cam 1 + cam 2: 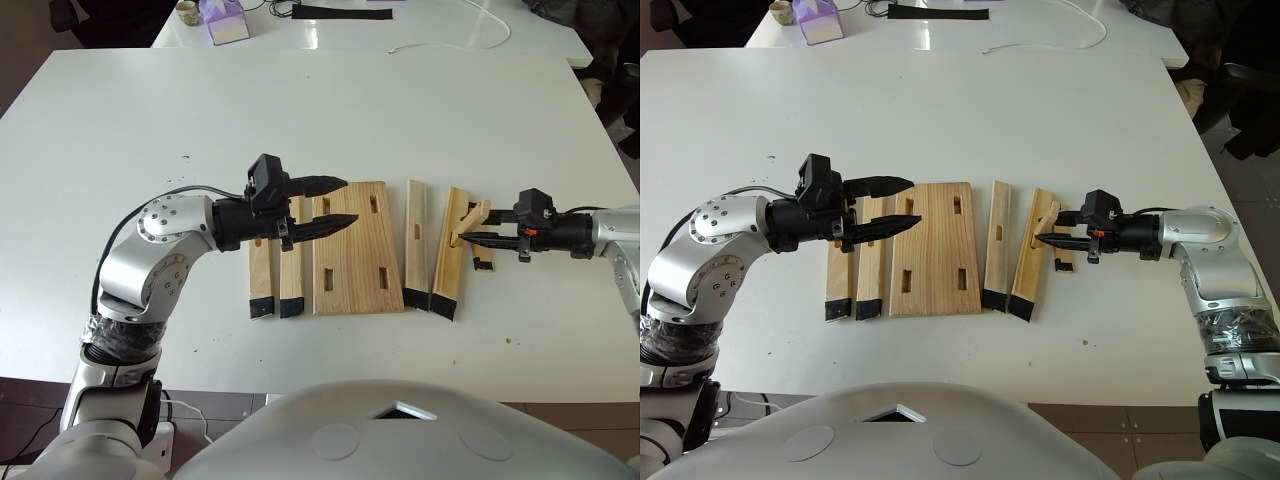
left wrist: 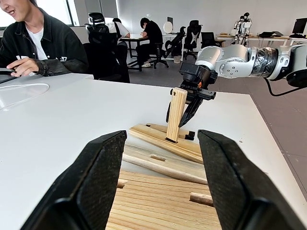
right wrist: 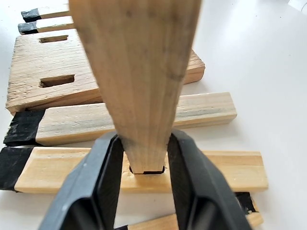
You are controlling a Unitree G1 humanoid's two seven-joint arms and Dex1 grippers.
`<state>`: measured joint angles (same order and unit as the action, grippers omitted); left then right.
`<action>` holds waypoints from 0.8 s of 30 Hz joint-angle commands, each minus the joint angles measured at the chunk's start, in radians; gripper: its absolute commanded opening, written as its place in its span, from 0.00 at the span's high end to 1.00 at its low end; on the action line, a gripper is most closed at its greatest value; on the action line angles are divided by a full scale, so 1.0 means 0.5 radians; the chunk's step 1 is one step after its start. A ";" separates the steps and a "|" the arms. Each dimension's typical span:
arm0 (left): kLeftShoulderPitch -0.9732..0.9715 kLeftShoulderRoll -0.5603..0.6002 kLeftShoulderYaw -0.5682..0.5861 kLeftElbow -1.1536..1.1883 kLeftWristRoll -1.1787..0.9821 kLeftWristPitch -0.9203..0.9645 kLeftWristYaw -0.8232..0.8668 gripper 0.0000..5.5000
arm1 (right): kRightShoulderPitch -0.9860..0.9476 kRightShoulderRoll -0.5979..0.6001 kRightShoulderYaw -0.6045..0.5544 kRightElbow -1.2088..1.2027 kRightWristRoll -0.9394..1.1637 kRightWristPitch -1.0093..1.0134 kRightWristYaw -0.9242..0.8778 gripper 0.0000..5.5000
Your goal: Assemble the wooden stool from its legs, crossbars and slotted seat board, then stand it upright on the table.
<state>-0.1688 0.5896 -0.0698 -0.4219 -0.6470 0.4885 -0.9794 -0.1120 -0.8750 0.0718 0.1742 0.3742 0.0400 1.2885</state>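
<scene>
Left pincer (image 1: 348, 200): your fingers are spread apart and grip nothing; it hovers over the left edge of the seat board (image 1: 350, 255).
Right pincer (image 3: 144, 148): clamped on a crossbar (image 3: 139, 72), near its lower end.
Crossbar: stands close to upright, with its lower end at the slot of the rightmost leg (image 1: 447, 270).
Seat board: flat on the white worktop (image 1: 300, 110), mid-scene, slots up.
Other legs: outer left leg (image 1: 261, 280) and inner left leg (image 1: 291, 275) lie just left of the board. The inner right leg (image 1: 415, 240) lies between the board and the rightmost leg. The black tips point near.
</scene>
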 commanded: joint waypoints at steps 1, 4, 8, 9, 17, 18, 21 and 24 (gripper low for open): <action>-0.020 0.006 -0.016 0.010 0.032 -0.004 0.005 0.50 | 0.112 0.050 0.134 0.124 -0.230 0.043 -0.082 0.66; -0.016 0.004 -0.017 0.011 0.038 -0.011 0.003 0.50 | 0.110 0.092 0.122 0.126 -0.245 0.013 -0.122 0.57; 0.001 0.005 -0.008 0.007 0.044 -0.018 0.006 0.50 | 0.083 0.112 0.048 0.098 -0.208 0.010 -0.185 0.47; 0.005 0.004 -0.007 0.005 0.046 -0.019 0.010 0.50 | 0.083 0.104 0.016 0.071 -0.182 0.023 -0.194 0.46; 0.071 -0.005 0.032 -0.030 0.051 -0.052 0.046 0.50 | 0.243 -0.034 -0.427 -0.580 0.228 0.384 -0.224 0.46; 0.080 -0.005 0.037 -0.036 0.051 -0.059 0.049 0.50 | 0.265 -0.047 -0.486 -0.670 0.287 0.439 -0.236 0.46; 0.099 -0.002 0.041 -0.049 0.053 -0.077 0.053 0.50 | 0.330 -0.070 -0.625 -0.901 0.430 0.576 -0.270 0.46; 0.095 -0.002 0.042 -0.052 0.053 -0.081 0.057 0.50 | 0.306 -0.042 -0.733 -1.085 0.614 0.724 -0.359 0.46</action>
<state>-0.1249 0.5817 -0.0530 -0.4377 -0.6285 0.4508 -0.9563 0.0555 -0.8991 -0.2535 -0.3024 0.6169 0.3491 1.1431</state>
